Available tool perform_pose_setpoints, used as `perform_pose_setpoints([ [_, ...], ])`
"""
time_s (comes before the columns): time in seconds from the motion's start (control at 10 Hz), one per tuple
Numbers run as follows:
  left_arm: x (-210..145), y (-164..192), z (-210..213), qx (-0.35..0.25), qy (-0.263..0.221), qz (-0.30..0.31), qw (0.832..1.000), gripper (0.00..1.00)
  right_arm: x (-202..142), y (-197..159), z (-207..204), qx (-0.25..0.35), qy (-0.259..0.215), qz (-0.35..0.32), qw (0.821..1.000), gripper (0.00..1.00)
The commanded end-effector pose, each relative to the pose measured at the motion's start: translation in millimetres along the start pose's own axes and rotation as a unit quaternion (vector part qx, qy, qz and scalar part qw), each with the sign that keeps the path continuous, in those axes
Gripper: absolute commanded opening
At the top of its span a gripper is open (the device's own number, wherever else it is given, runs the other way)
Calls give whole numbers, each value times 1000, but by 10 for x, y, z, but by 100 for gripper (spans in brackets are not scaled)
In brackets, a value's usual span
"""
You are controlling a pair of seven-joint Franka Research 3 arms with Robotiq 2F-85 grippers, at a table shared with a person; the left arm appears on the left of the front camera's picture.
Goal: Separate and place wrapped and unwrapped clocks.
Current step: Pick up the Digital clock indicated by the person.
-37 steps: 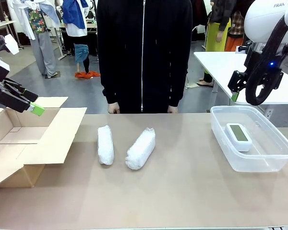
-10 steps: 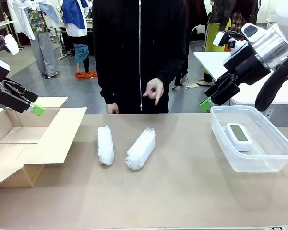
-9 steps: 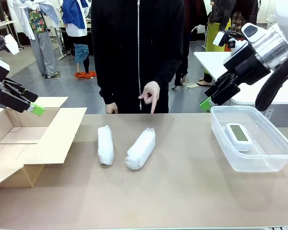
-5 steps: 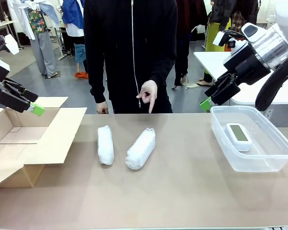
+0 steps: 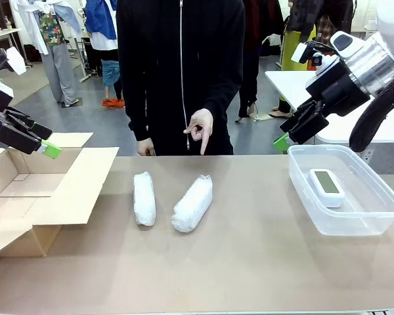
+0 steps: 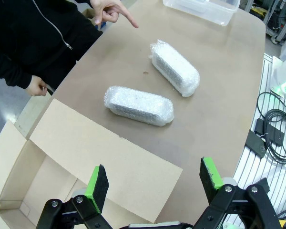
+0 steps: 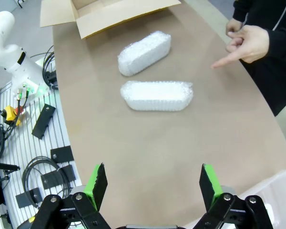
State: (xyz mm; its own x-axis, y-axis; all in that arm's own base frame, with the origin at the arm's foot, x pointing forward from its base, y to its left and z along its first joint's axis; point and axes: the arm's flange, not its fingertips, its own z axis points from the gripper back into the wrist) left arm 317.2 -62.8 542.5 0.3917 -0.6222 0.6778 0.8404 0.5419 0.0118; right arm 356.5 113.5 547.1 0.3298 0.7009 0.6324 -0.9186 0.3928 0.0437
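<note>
Two wrapped bundles lie on the surface (image 5: 249, 262) right of the box (image 5: 59, 190): the nearer bundle (image 5: 144, 198) and the farther bundle (image 5: 193, 203). We judge them light, squashy and slippery, so we would pinch across the middle. Left claw (image 6: 153, 177) and right claw (image 7: 152, 183) are spread, empty.

Two bubble-wrap bundles (image 5: 144, 198) (image 5: 193, 203) lie side by side mid-worktop (image 5: 249, 262), slightly apart. The bare white clock (image 5: 326, 187) sits screen-up in the clear tub (image 5: 381, 210) on the right.
</note>
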Motion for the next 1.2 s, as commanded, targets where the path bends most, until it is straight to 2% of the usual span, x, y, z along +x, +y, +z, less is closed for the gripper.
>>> perform_pose_setpoints([
  [0.0,2,6,1,-8,-4,2,1000,100,-10,-29,35,4,3,9,1000,100],
  [0.1,0,0,0,0,0,0,1000,100,-10,-29,35,4,3,9,1000,100],
  [0.3,489,-156,-434,-49,57,-1,997,100,-10,-29,35,4,3,9,1000,100],
  [0.5,974,-384,-981,-74,124,27,989,100,-10,-29,35,4,3,9,1000,100],
  [0.7,1252,-545,-1555,-66,170,78,980,100,-10,-29,35,4,3,9,1000,100],
  [0.8,1313,-594,-1854,-55,183,106,976,100,-10,-29,35,4,3,9,1000,100],
  [0.9,1353,-641,-2143,-83,182,120,972,100,-10,-29,35,4,3,9,1000,100],
  [1.0,1371,-664,-2284,-67,165,125,976,100,-10,-29,35,4,3,9,1000,100],
  [1.1,1240,-722,-2036,-74,187,96,975,100,-10,-29,35,4,3,9,1000,100],
])
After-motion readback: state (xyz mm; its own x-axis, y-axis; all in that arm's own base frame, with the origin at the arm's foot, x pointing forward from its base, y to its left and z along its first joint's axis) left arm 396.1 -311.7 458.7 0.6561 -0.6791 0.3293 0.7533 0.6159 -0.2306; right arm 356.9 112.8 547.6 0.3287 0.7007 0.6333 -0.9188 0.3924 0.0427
